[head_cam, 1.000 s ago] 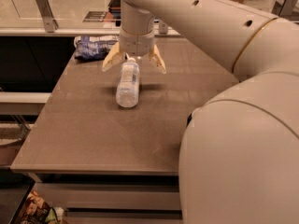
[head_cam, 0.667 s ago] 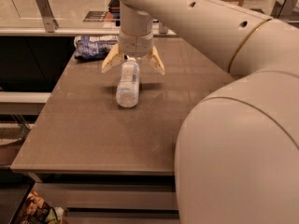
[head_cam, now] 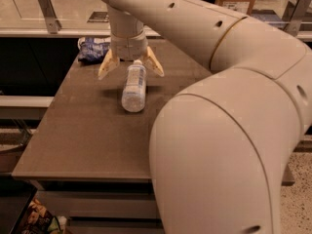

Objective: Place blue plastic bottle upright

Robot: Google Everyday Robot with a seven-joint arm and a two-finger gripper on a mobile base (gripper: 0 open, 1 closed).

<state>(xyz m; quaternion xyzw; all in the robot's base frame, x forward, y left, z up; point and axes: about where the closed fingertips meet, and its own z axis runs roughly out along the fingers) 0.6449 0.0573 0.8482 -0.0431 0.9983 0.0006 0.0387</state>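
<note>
The blue plastic bottle (head_cam: 134, 87) is a clear bottle with a pale label. It lies on its side on the brown table (head_cam: 87, 130), cap end pointing away from me under the gripper. My gripper (head_cam: 131, 66) hangs over the bottle's far end. Its two tan fingers (head_cam: 107, 65) are spread wide, one on each side of the bottle's neck, not touching it. The cap itself is visible between the fingers.
A crinkled blue snack bag (head_cam: 92, 50) lies at the table's far left corner, just behind the gripper. My large white arm (head_cam: 229, 130) fills the right of the view and hides that side of the table. A counter with metal rails runs behind.
The gripper stays spread over the lying bottle's far end. The bottle has not moved. My arm has shifted a little.
</note>
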